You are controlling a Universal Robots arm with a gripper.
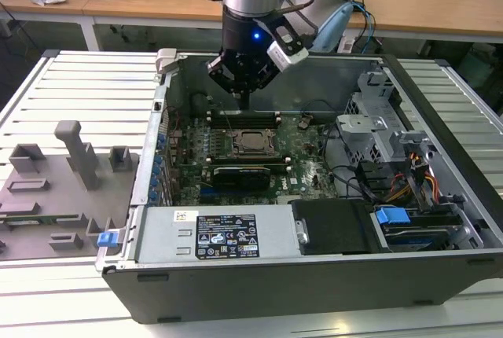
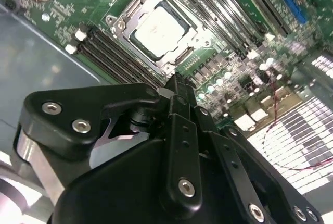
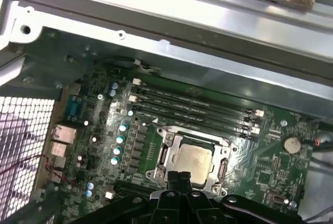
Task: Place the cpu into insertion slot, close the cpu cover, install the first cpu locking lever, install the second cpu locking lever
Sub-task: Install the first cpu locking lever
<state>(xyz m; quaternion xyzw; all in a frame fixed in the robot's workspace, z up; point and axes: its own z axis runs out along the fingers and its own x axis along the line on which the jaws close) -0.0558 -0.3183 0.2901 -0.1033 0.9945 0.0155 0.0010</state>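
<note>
My end effector [image 1: 244, 102] hangs clenched and empty just above the cpu [image 3: 193, 159], which sits in the insertion slot [image 3: 165, 153] under the cpu cover [image 2: 136, 6].

Silver-grey cpu [image 3: 193, 159] seated flat in insertion slot [image 3: 165, 154], cpu cover [image 3: 225, 165] closed around it

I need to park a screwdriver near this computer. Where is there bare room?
The slatted table is bare behind the grey fixture blocks, left of the computer case, and again past the case at the exterior view's right. Inside, the board around the cpu is crowded, with the gripper overhead.
</note>
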